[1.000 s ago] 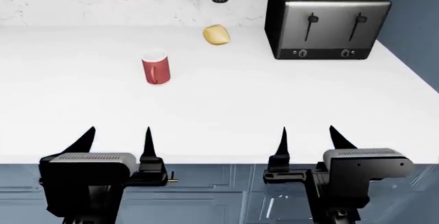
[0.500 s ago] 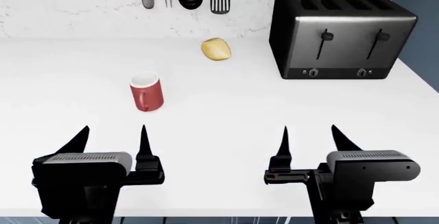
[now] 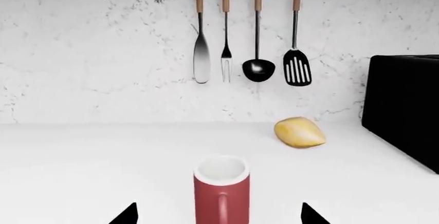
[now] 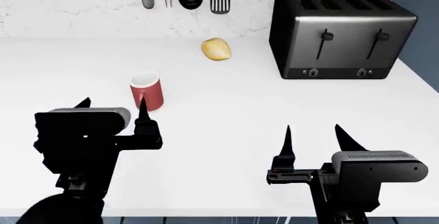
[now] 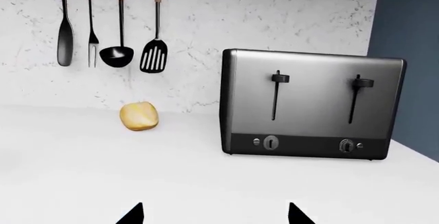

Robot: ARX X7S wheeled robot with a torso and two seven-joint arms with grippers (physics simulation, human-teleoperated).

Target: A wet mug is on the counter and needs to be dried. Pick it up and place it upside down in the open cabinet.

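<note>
The mug (image 4: 147, 93) is red with a white inside and rim. The surface (image 4: 226, 126) is plain white. The far wall (image 4: 82, 5) is white with faint grey marbling. A yellow lump (image 4: 216, 49) sits by it. The toaster (image 4: 337, 34) at the far right is black with brushed silver sides. The hanging utensils (image 3: 250, 59) are black with brown wooden handles. The left tool (image 4: 113, 113) and right tool (image 4: 312, 139) are black.

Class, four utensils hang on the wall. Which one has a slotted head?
The slotted spatula, hanging at the end nearest the toaster. The ladle, fork and the long plain-bladed utensil have no slots.
</note>
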